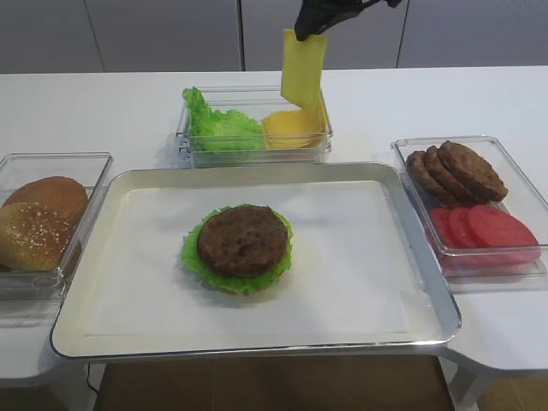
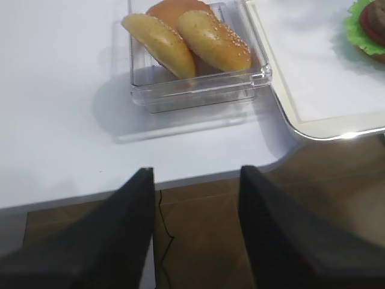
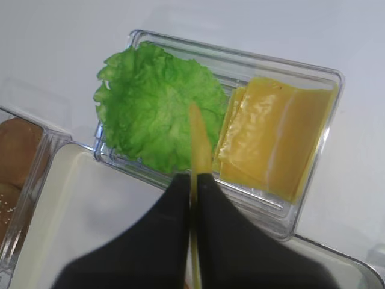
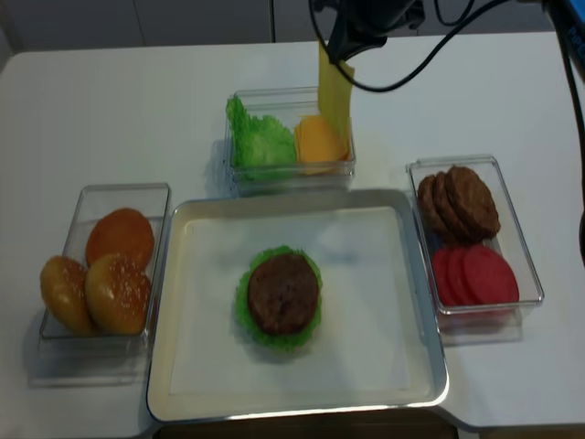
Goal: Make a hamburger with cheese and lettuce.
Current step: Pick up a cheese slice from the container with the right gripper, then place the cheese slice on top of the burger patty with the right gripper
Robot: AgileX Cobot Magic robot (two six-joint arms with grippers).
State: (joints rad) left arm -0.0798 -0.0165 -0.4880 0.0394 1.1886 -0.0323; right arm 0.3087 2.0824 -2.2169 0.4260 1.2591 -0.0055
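Right pincer (image 3: 194, 180) clamped on hanging cheese (image 1: 303, 68) above tub (image 1: 257, 152).

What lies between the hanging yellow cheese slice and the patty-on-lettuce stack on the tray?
In the exterior high view, the clear plastic bin's front wall and the metal tray's far rim, then bare white tray liner, separate the yellow cheese slice from the patty-on-lettuce stack.

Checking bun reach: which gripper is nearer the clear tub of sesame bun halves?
Left. The left gripper hovers open just off the table edge in front of the clear tub of sesame bun halves; the right gripper is far across, holding the yellow cheese slice.
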